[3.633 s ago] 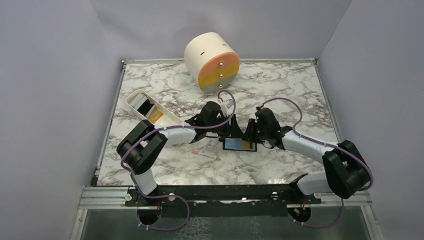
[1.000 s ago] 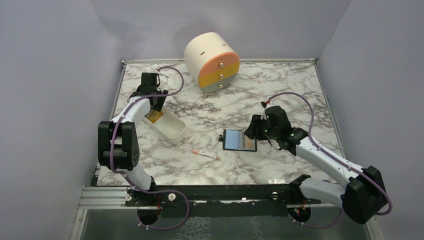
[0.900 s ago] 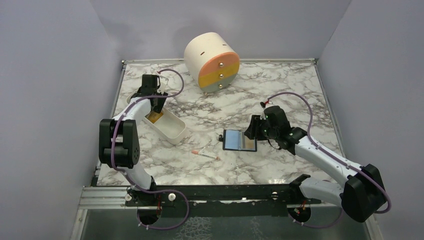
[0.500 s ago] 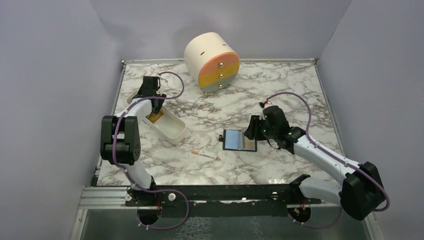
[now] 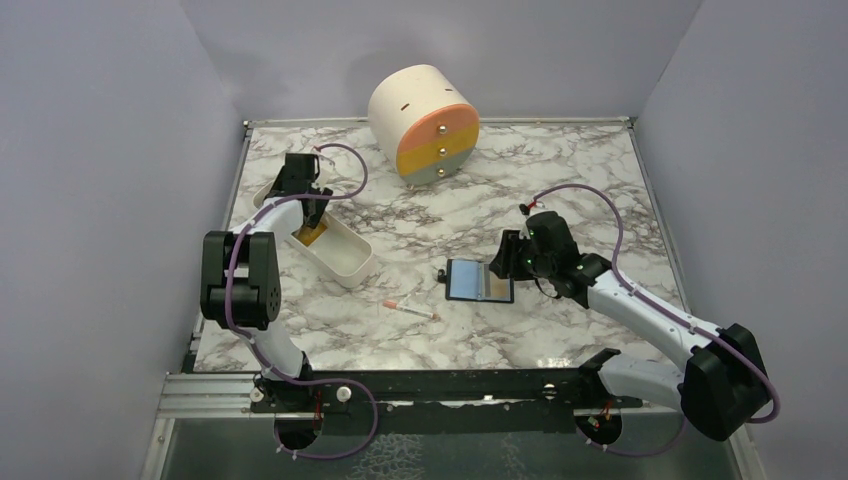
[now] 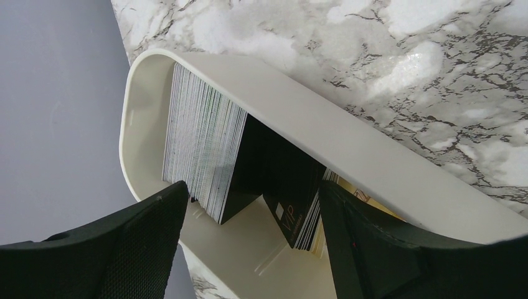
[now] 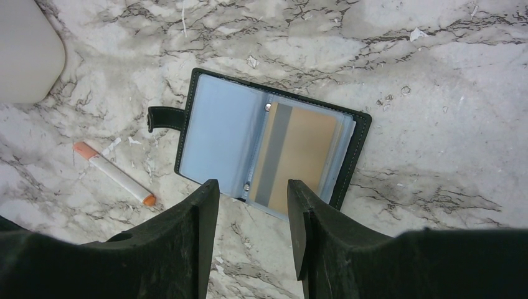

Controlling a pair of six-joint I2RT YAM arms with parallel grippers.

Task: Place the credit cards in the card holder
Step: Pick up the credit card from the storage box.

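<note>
The black card holder (image 5: 479, 281) lies open on the marble, with an orange-tan card (image 7: 299, 152) in its right sleeve and a pale blue sleeve on the left. My right gripper (image 5: 508, 262) hovers open just right of it, and its jaws (image 7: 252, 185) are empty above the holder's near edge (image 7: 271, 149). More credit cards (image 6: 202, 146) stand on edge in the white tray (image 6: 348, 143), among them a black card (image 6: 292, 199) leaning over. My left gripper (image 6: 249, 190) is open, its fingers straddling these cards without touching them. An orange card (image 5: 310, 234) shows beside that gripper (image 5: 312, 215).
A white-and-orange stick (image 5: 410, 309) lies left of the holder and shows in the right wrist view (image 7: 115, 174). A round cream drawer unit (image 5: 425, 125) stands at the back. The tray (image 5: 345, 262) sits near the table's left edge and the grey wall.
Since the earliest frame the left arm has swung from the holder to the tray. Over the last second it has dipped slightly toward the cards with its jaws a little wider. The right arm has risen since the earliest frame.
</note>
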